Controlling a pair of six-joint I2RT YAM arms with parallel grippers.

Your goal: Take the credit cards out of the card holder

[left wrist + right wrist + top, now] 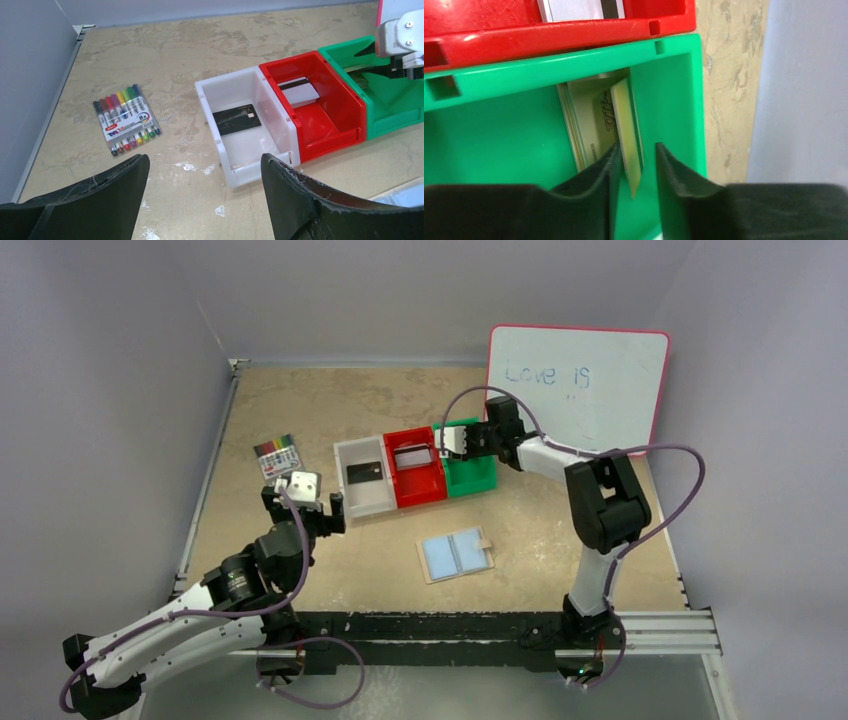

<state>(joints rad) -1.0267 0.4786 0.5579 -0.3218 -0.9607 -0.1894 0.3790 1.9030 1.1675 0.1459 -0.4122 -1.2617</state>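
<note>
Top external view: a mottled beige table (300, 400) boxed in by grey walls, with a red-framed whiteboard (580, 385) leaning at the back right. Three bins sit in a row, one card to each but the green, which holds more! The black card (365, 472) lies flat in the white bin (342, 475), long side left to right. The silver-grey card (411, 454) lies the same way in the red bin (420, 495). One gold card (628, 140) stands on edge in a corner of the green bin (470, 478), between the slightly parted fingers of the right gripper (638, 147), with a gap on one side, not pinched. The one card holder (457, 555) lies open near the front, blue side up, long axis left to right, tab pointing right. The left gripper (205, 159) is spread wide and empty before the white bin, with one marker pack (277, 457) nearby.
</note>
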